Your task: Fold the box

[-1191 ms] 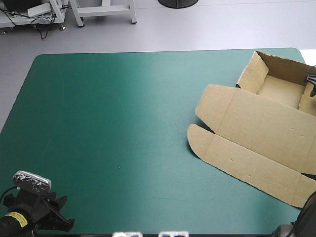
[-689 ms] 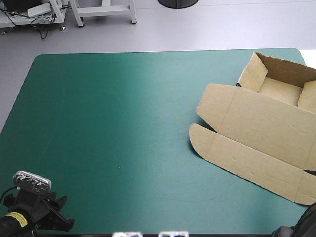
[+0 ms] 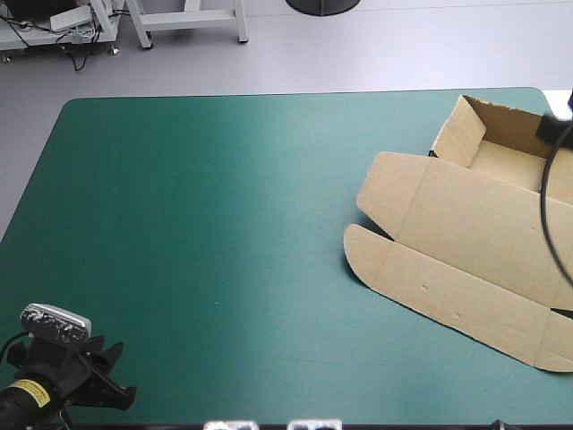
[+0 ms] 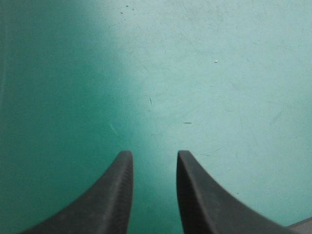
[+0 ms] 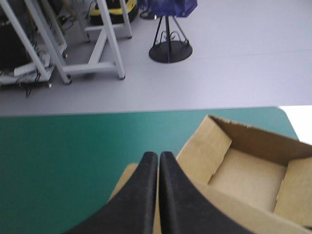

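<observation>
The left pincer [image 4: 152,155] stood released, its two black fingers apart, with only bare teal-green table [image 4: 219,73] between and ahead of them. In the high view the left pincer [image 3: 112,381] sat in the lower left corner of the frame, low over the table [image 3: 224,224] and well apart from the box [image 3: 466,237].

The right pincer [image 5: 158,155] was clenched, its fingers meeting in one pointed arch with nothing between them. It hung raised above the table, and the box [image 5: 248,168] lay just ahead of and below its tips. The flat board passed under the fingers, and the open part with raised walls lay farther on, off to one side. The high view did not show this pincer itself.

In the high view the brown box filled the right side of the frame. Its walled end was at the upper right, by the table's far right corner. Its flat board, with rounded flaps, spread toward the lower right.
</observation>
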`<state>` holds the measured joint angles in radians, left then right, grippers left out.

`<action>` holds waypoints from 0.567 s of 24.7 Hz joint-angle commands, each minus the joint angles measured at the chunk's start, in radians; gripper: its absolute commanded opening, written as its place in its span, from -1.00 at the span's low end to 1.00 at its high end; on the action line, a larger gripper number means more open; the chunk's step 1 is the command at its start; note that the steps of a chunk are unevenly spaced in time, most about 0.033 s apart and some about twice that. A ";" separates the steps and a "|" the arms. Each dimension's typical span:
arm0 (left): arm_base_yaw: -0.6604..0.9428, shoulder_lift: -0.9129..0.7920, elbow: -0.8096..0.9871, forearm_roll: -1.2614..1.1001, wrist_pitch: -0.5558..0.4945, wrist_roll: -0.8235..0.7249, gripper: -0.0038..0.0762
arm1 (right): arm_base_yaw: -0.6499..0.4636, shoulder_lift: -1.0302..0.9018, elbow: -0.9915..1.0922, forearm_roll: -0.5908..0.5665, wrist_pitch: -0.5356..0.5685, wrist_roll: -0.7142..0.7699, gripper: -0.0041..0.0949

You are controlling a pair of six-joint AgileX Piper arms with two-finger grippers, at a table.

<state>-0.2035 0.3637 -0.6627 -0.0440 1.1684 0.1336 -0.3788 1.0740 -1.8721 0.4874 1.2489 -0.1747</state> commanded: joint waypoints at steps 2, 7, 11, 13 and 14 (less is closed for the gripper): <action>-0.006 -0.010 -0.011 -0.006 -0.060 -0.001 -0.35 | 0.118 -0.211 0.291 -0.180 -0.023 -0.012 -0.91; -0.006 -0.094 0.037 -0.004 -0.043 0.001 -0.45 | 0.127 -0.486 0.745 -0.281 -0.124 0.029 -0.92; -0.006 -0.185 0.092 -0.002 -0.052 0.036 -0.62 | 0.129 -0.665 1.053 -0.275 -0.190 0.014 -0.92; -0.006 -0.205 0.114 -0.002 -0.063 0.037 -0.66 | 0.145 -0.717 1.137 -0.273 -0.204 0.014 -0.92; -0.006 -0.212 0.128 -0.002 -0.074 0.037 -0.68 | 0.154 -0.740 1.166 -0.273 -0.207 0.013 -0.92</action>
<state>-0.2035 0.1556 -0.5391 -0.0412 1.1674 0.1685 -0.2454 0.3788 -0.7719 0.2103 1.1293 -0.1492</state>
